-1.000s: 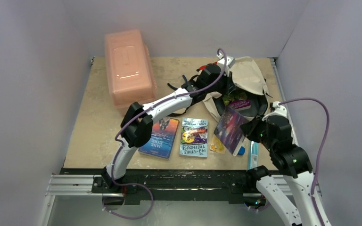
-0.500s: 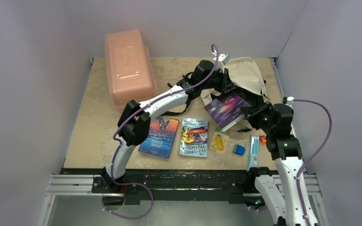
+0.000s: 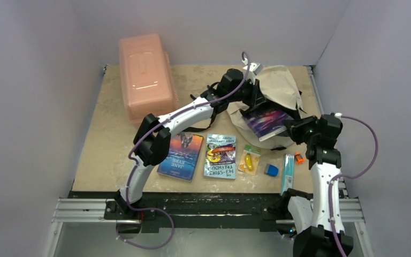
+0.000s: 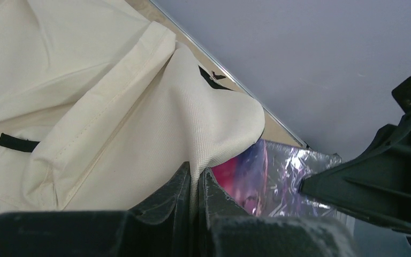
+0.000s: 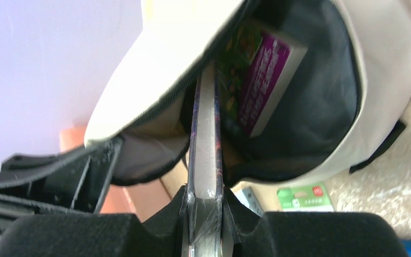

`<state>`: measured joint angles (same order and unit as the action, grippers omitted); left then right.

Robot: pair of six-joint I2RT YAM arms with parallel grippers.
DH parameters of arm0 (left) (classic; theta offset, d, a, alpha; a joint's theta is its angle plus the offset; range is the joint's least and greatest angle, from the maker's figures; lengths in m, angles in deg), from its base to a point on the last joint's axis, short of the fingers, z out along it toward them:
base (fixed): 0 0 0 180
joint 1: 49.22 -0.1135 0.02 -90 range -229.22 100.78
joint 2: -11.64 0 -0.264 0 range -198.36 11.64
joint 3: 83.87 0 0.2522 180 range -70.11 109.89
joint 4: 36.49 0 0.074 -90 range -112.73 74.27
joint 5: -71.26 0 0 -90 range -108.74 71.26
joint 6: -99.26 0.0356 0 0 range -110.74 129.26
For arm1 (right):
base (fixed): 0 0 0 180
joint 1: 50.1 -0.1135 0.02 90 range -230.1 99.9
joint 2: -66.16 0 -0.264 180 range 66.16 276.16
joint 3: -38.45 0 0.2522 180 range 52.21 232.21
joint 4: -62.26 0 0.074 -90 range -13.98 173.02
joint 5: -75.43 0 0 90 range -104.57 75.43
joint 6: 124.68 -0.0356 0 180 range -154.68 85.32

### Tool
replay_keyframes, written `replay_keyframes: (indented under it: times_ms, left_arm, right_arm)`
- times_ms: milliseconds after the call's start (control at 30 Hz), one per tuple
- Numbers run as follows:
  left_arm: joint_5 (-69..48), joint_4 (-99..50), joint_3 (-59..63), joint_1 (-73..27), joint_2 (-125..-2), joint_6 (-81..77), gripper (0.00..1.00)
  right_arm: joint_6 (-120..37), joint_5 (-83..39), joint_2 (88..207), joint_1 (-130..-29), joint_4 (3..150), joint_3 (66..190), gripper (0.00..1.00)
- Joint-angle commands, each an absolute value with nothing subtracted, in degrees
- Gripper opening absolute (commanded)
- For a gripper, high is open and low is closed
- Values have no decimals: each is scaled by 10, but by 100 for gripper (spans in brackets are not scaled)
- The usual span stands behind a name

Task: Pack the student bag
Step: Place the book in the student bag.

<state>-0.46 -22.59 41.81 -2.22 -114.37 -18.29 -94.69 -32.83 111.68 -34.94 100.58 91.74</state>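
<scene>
The cream student bag lies at the back right with its mouth open. My left gripper is shut on the bag's upper flap and holds it up; the left wrist view shows the cream fabric pinched between the fingers. My right gripper is shut on a purple plastic-wrapped book, whose far end is inside the bag's mouth. In the right wrist view the book is edge-on between the jaws, next to a green-and-purple book lying in the bag's black lining.
A rigid pink box stands at the back left. Two books, a yellow packet, a blue eraser, a pack of pens and a small orange item lie along the front.
My right gripper has pushed the purple book into the bag's mouth. My left gripper has kept the flap at the same height.
</scene>
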Motion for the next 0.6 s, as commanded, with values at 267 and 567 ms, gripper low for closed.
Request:
replay_keyframes:
  times_ms: [267,567]
  left_arm:
    - [33,-297,411,-19,-1084,-174,0]
    - [118,-348,423,-18,-1084,-169,0]
  right_arm:
    - [-977,-382,1178,-240,809,901,0]
    - [-1064,-326,1215,-249,421,738,0]
